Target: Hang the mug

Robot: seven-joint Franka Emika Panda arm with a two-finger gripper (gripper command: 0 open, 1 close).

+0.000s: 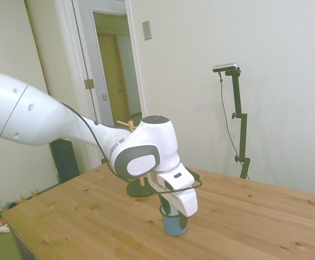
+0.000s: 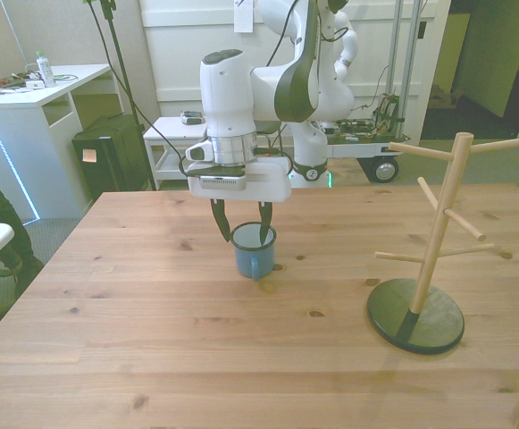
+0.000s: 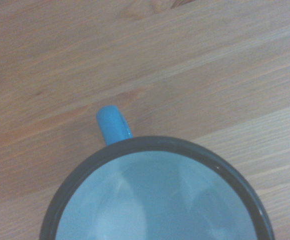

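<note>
The mug (image 2: 254,251) is shown upright on the wooden table (image 2: 152,340), near the table's middle and towards the front view's left of the rack (image 2: 432,259); its handle (image 2: 257,271) is turned towards the front camera. The gripper (image 2: 244,229) is held directly above it, pointing down, with the jaws spread: in the front view one finger (image 2: 221,220) is seen outside the rim on the front view's left, and the other is lowered inside the cup. Whether either finger touches the wall cannot be told.

In the side view the mug (image 1: 174,221) is half hidden behind the gripper (image 1: 174,212), and the rack (image 1: 137,184) is largely masked by the arm; only its dark base and a peg tip are visible. In the wrist view the dark rim, pale interior and blue handle (image 3: 113,123) are seen from above, with bare wood grain around them.

The rack's round dark base is set well apart from the mug, near the front view's right edge, its wooden pegs unoccupied. Beyond the table, a white desk (image 2: 36,89), a black box (image 2: 107,156) and a wheeled cart (image 2: 366,152) are shown; in the side view, an open doorway (image 1: 116,70) is shown.
</note>
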